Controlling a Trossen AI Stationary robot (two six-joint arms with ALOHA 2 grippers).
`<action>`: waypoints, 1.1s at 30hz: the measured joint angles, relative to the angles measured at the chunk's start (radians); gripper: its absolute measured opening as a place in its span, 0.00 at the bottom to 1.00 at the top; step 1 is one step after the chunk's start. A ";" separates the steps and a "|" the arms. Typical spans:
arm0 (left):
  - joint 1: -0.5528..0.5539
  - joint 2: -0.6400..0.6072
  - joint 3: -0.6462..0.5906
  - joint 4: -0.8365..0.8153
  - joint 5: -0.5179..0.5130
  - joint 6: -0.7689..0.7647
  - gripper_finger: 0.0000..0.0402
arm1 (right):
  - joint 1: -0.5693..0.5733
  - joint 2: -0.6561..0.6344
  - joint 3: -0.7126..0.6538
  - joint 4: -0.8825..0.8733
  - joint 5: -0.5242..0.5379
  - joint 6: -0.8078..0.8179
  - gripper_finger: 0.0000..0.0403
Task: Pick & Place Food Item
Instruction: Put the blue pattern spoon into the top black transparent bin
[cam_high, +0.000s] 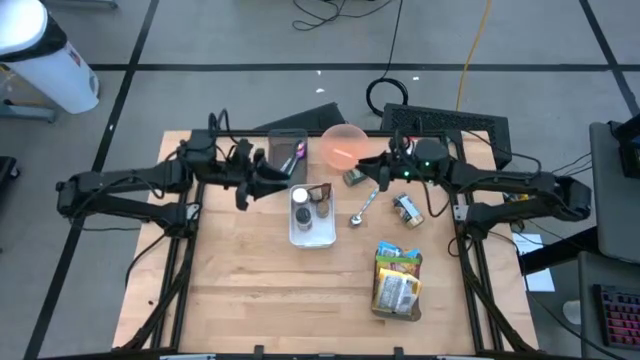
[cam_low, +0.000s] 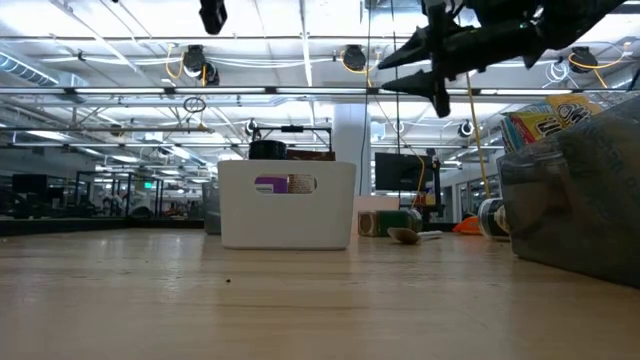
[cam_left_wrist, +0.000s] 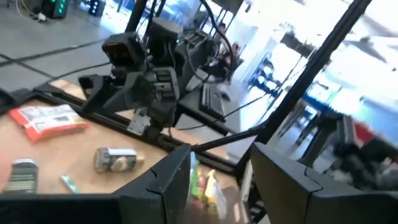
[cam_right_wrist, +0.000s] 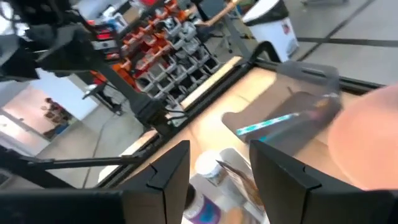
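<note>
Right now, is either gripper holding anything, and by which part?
Nothing appears held. The left gripper and right gripper both show an empty gap between their fingers, raised above the table near the white bin.

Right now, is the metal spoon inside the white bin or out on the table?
Out: the spoon lies on the table, right of the white bin.

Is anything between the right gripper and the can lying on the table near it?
Nothing visible does. The right gripper hangs open above the table, the can on bare wood just toward the front edge from it. The spoon lies to one side of that path; the left gripper is by the white bin.
</note>
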 joint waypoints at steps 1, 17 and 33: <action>-0.002 0.000 -0.015 0.028 0.000 -0.024 0.44 | 0.006 0.017 0.000 0.028 -0.003 0.000 0.39; -0.001 0.048 -0.047 0.060 0.000 -0.120 0.44 | 0.026 0.227 0.000 0.620 0.030 0.152 0.39; -0.001 0.050 -0.047 0.124 -0.272 -0.079 0.44 | 0.026 0.234 0.000 0.642 0.024 0.182 0.39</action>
